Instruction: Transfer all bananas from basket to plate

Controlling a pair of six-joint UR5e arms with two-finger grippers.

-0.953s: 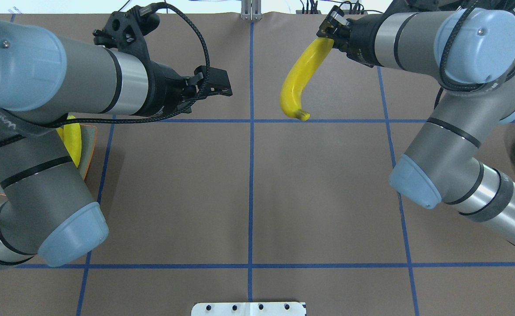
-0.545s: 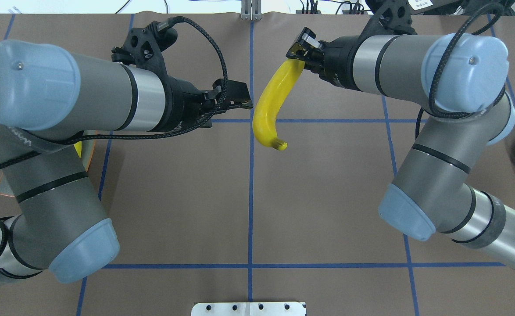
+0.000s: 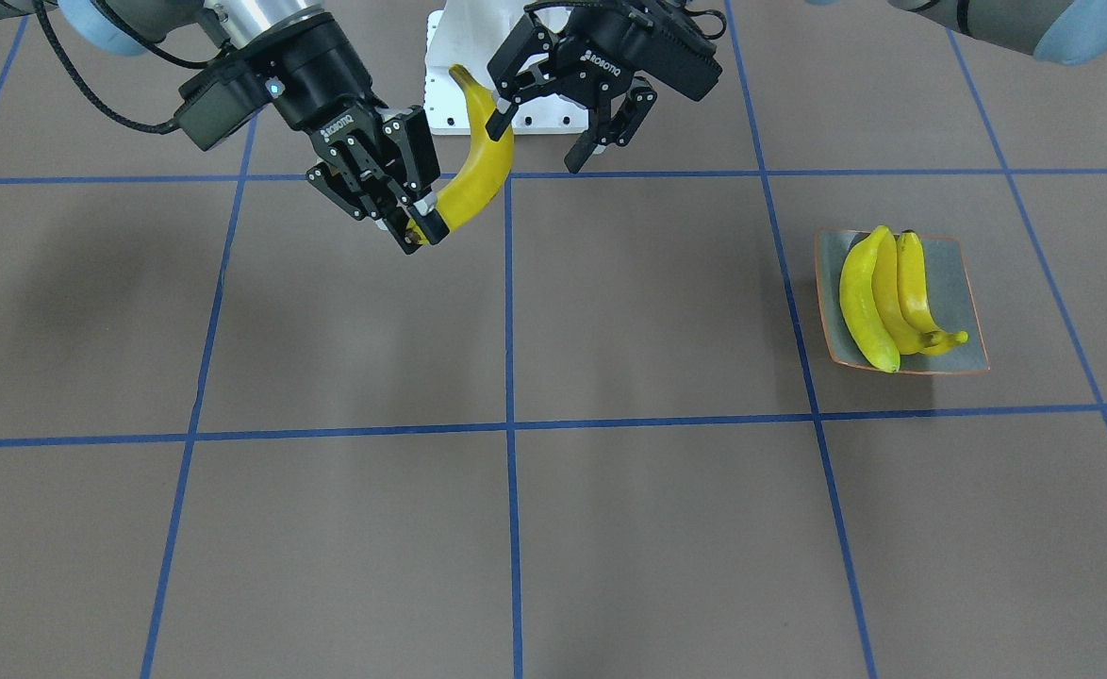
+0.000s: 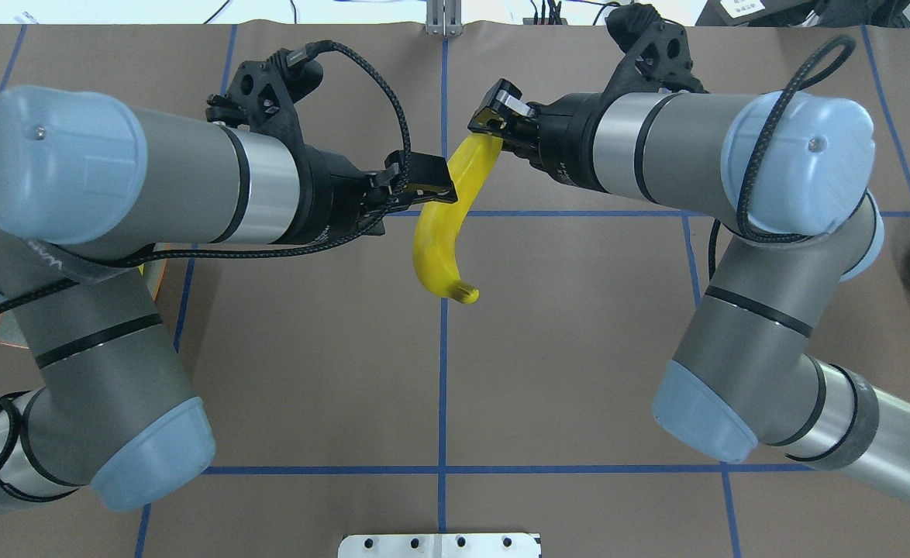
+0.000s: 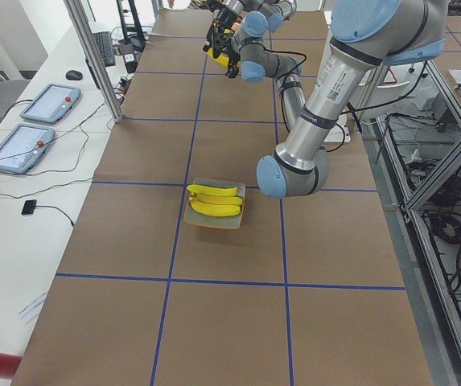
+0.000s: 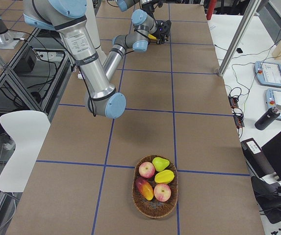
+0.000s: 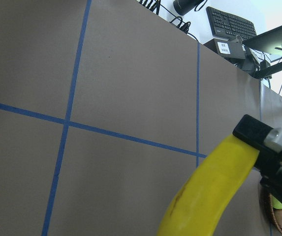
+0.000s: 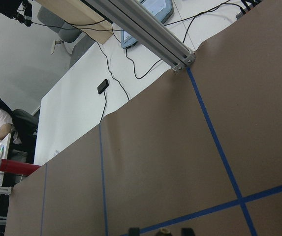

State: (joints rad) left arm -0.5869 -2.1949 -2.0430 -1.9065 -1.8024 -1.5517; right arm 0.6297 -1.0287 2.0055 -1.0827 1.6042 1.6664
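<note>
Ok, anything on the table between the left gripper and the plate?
No: the front-facing view shows only bare brown table crossed by blue tape between the left gripper and the plate.

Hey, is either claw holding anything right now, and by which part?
The right claw grips a banana by one end; the left claw is open beside it, not gripping.

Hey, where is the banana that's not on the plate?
In the overhead view the banana hangs over the blue centre line, one end clamped in the right gripper, with the open left gripper beside its middle.
</note>
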